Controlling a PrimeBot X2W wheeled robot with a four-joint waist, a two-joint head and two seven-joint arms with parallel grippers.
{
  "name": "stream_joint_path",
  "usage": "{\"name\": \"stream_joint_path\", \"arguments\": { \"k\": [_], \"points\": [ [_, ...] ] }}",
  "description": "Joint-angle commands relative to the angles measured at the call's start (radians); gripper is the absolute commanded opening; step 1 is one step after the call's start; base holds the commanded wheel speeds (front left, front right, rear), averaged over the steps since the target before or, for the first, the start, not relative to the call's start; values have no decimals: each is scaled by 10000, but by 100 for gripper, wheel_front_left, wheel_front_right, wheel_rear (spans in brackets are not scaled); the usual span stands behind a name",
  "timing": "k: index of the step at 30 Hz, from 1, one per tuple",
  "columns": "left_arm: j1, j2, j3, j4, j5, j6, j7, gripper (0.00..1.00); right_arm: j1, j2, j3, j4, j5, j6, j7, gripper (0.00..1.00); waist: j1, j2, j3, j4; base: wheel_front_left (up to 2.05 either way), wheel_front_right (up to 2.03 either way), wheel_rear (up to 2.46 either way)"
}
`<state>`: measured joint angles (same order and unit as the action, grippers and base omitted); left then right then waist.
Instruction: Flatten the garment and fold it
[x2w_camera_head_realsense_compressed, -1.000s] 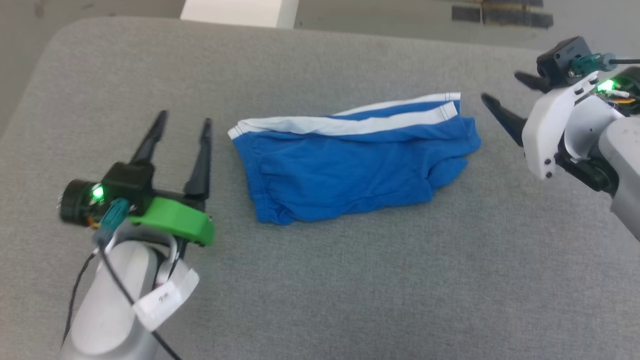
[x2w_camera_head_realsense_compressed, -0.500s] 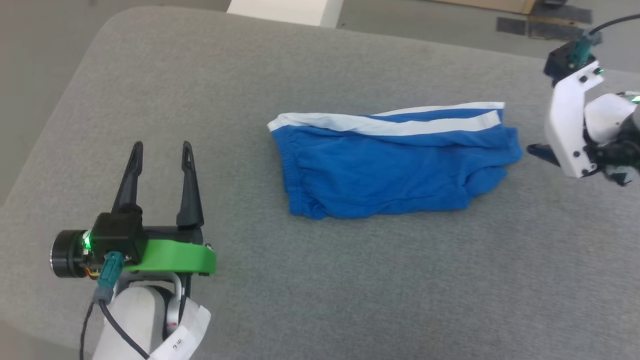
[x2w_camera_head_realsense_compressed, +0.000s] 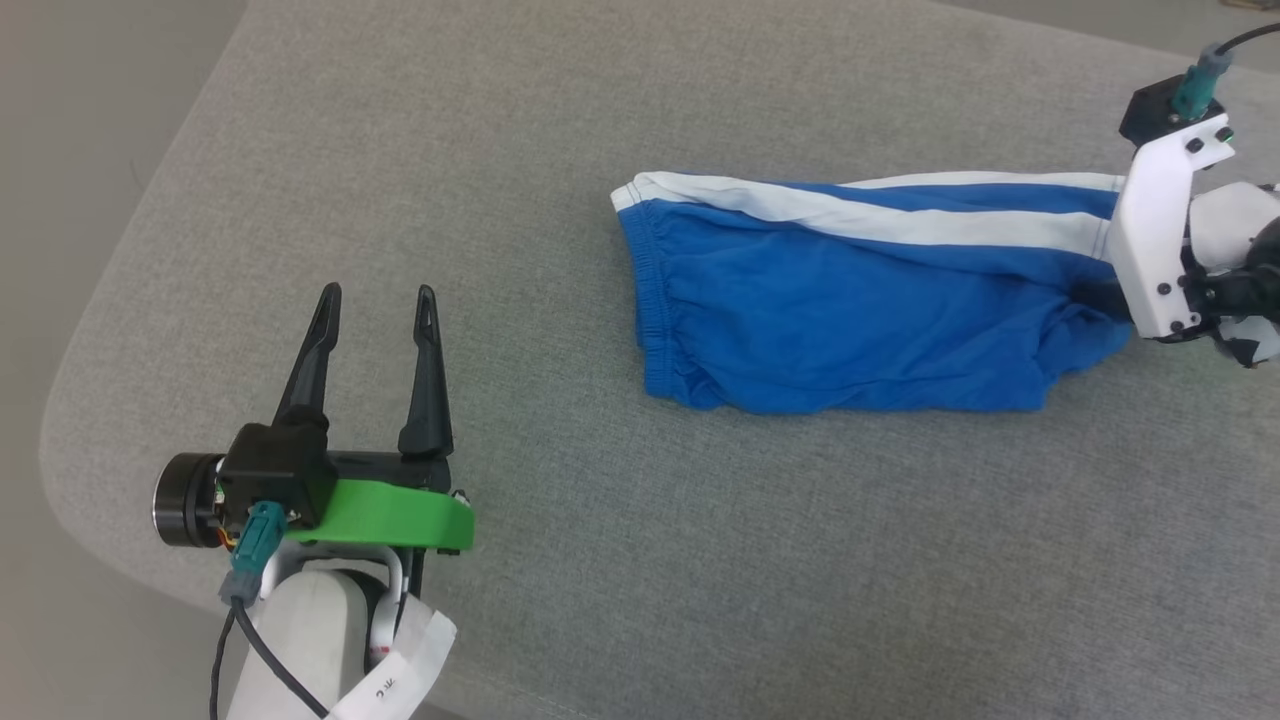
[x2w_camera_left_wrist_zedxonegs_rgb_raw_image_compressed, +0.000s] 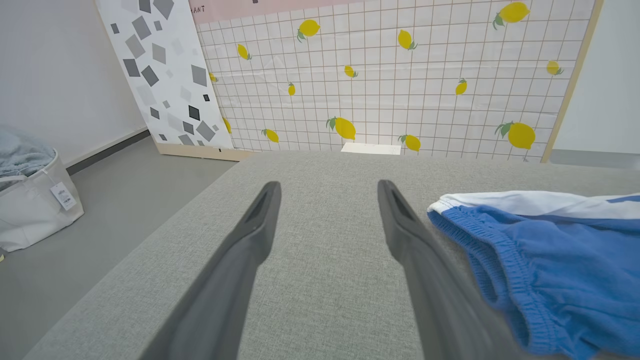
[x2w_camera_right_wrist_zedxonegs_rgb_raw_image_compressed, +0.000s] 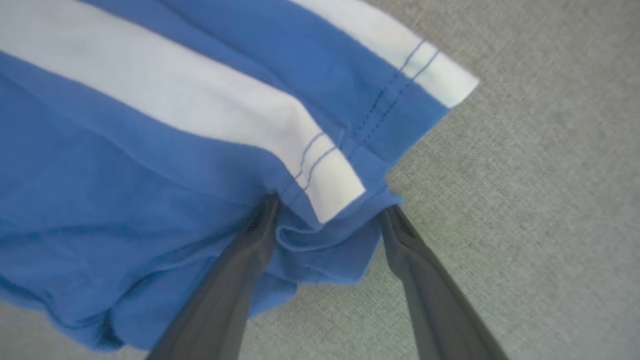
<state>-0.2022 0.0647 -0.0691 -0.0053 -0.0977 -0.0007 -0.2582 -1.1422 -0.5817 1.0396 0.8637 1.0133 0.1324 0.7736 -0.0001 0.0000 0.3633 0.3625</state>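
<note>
The garment is a pair of bright blue shorts with white side stripes, lying folded in half on the grey cushion, waistband to the left. My right gripper is down at the leg hem on the right. In the right wrist view it stands open, its fingers either side of bunched hem cloth. My left gripper is open and holds nothing, well left of the waistband. In the left wrist view it hovers well above the cushion with the waistband just to its right.
The cushion's rounded left edge drops to the floor. In the left wrist view, a lemon-print panel and a grey-patterned panel stand behind the cushion. A white basket sits on the floor at the left.
The head camera has shifted. My right gripper came down from the raised right side onto the leg hem. My left gripper now lies farther from the waistband.
</note>
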Motion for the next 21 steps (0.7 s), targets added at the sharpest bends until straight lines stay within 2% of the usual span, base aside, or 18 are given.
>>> {"name": "stream_joint_path", "arguments": {
  "k": [1, 5, 6, 7, 16, 21],
  "points": [
    [-143, -65, 52, 48, 53, -70, -36, 100, 411, 112, 154, 125, -30, -17, -124, 100, 1, 0, 225, 176, 0, 0, 0],
    [-200, -110, 96, 118, 47, -102, -36, 100, 640, 187, 326, 119, -44, -17, -214, 100, 1, 0, 291, 107, 0, 0, 0],
    [-222, -118, 103, 133, 47, -109, -36, 100, 647, 183, 370, 81, -45, -17, -223, 32, 1, 0, 307, 78, 0, 0, 0],
    [-241, -122, 107, 149, 47, -118, -36, 100, 640, 179, 372, 70, -20, -17, -233, 0, 1, 0, 316, 56, 0, 0, 0],
    [-26, -140, 348, 349, 197, -154, -36, 100, 401, 255, 770, -668, -233, -17, -974, 0, 1, 0, -324, -528, 0, 0, 0],
    [320, -141, 609, 443, 351, -241, -36, 100, 555, -40, 1011, -1684, 24, -17, -1661, 0, 1, 0, -991, -1032, 0, 0, 0]
  ]
}}
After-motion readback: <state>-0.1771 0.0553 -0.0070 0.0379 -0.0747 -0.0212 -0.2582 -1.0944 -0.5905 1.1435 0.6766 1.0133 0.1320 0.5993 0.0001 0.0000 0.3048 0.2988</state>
